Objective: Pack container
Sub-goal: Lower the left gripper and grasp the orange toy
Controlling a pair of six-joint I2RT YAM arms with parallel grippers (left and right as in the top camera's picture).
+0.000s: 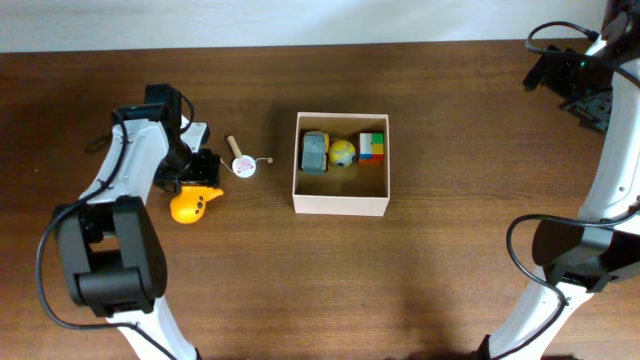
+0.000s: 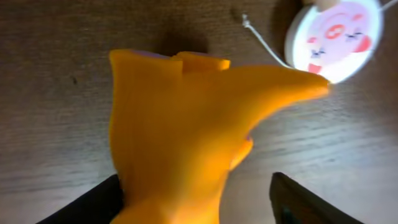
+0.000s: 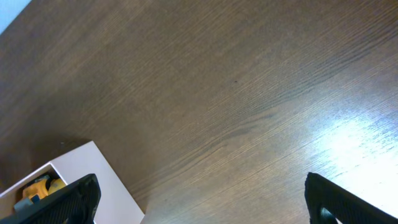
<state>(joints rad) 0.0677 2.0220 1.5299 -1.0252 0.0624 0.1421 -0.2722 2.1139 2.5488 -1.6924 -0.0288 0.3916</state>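
Closest in the left wrist view, our left claw stands open astride the orange toy, gripping nothing; a gap shows at one finger. We should centre on the thick body before squeezing, well clear of the thin tip beside the pink-faced disc. Farther off, mid-frame overhead, the container sits on the worktop, its lower half bare. Our right claw gapes wide, empty.

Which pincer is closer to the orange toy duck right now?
Left. The left pincer straddles the orange toy duck, left of the container; the right pincer is over bare table far beyond the container's other side.
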